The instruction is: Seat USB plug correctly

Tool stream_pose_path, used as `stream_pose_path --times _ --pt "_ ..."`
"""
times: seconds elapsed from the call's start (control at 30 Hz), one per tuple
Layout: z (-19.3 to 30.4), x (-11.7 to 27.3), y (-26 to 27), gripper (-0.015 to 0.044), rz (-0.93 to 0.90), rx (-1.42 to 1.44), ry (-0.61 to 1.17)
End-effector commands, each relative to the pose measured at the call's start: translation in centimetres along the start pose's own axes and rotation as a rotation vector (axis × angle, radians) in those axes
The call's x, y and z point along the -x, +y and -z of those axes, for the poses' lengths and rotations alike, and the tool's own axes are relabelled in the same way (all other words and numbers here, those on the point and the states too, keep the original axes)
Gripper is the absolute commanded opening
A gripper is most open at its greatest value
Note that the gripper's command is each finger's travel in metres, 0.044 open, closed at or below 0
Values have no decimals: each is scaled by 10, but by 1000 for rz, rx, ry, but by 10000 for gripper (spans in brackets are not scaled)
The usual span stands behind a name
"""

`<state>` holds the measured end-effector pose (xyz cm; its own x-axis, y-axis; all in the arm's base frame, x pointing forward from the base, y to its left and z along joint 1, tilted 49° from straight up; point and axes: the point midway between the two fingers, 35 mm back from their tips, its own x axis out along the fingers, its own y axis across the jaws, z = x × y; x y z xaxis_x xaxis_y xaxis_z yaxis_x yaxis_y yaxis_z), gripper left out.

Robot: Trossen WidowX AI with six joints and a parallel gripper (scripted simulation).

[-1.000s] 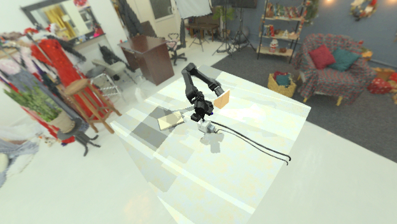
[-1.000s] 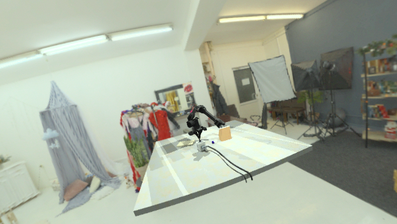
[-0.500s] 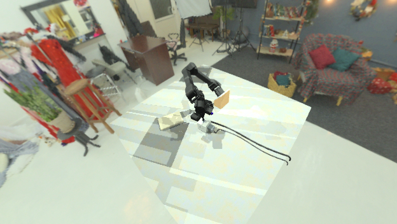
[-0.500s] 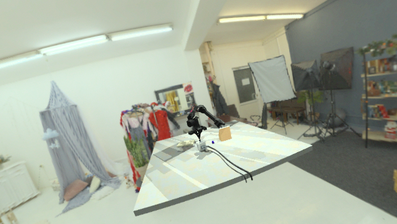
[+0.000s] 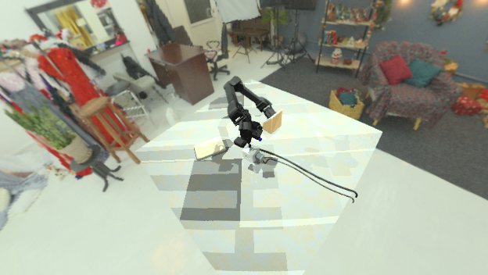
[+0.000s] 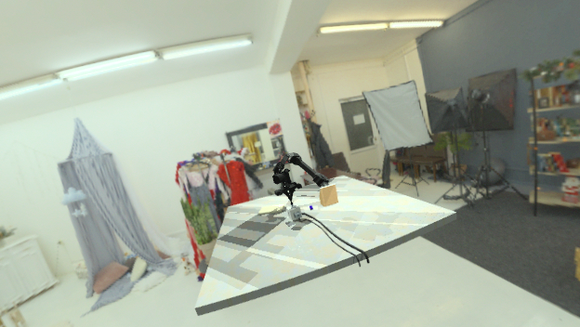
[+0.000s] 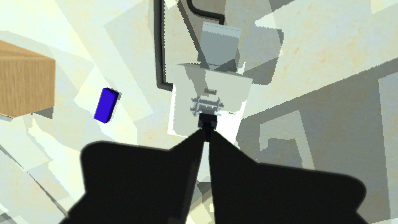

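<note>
The power cube [image 5: 247, 155] [image 6: 295, 214] [image 7: 230, 95], a pale box, stands on the table. The small black USB plug [image 7: 207, 121] is upright at the socket on its top, beside some grey outline marks. My gripper [image 5: 249, 145] [image 6: 292, 203] [image 7: 207, 135] points down over the cube and is shut on the plug. The fingers hide part of the plug, and its depth in the socket and which way round it faces cannot be told.
A grey block [image 7: 220, 44] sits against one side of the cube. Black cables [image 7: 159, 45] run from the cube's area to the table's edge. A small blue block [image 5: 260, 139] [image 6: 311, 207] [image 7: 106, 105], a wooden block [image 5: 273, 123] [image 6: 328, 195] [image 7: 25, 85] and a flat cream slab [image 5: 209, 149] are nearby.
</note>
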<state>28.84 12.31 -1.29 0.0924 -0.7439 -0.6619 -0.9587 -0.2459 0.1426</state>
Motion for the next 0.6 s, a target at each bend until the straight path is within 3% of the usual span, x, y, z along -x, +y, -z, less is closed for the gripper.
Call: stream_pose_path --times 0.0,0.57 --pt "0 4 -1 0 0 -9 -6" --pt "0 13 -1 0 0 -7 -5"
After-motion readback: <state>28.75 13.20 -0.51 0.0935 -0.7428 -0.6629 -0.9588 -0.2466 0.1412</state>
